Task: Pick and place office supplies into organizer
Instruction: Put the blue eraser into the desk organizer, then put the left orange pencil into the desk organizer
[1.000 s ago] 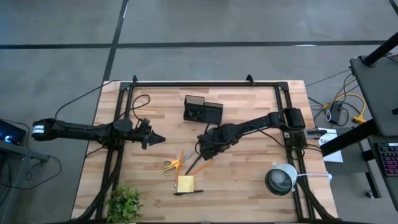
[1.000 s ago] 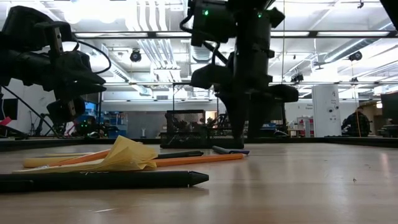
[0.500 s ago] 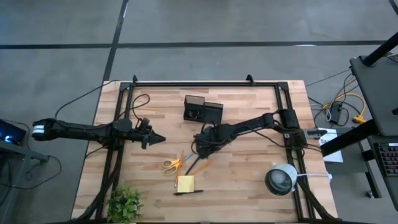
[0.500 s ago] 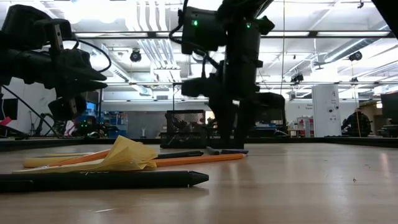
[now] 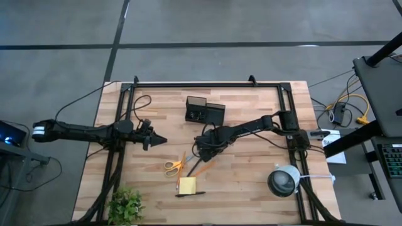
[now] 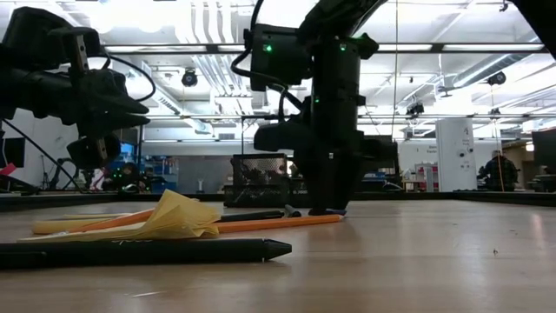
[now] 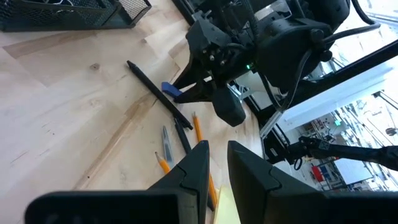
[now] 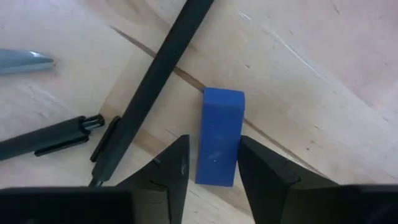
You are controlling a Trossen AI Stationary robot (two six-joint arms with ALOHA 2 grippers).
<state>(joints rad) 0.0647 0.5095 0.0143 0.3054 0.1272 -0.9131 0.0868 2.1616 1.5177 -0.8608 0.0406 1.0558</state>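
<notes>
the blue eraser block (image 8: 218, 137) lies on the wooden table (image 5: 251, 182), just beside a black pen (image 8: 152, 81), short of the organizer (image 5: 205, 112). the right gripper (image 8: 211, 163) straddles it, fingers part-open and not yet gripping (left gripper (image 7: 214, 163) idles well apart, nearly closed). risk: an off-centre pinch could twist the block free or catch the pen.

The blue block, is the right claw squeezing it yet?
Not yet. In the right wrist view, the right claw has a finger on each side of the blue block, very close, but not yet closed on it.
</notes>
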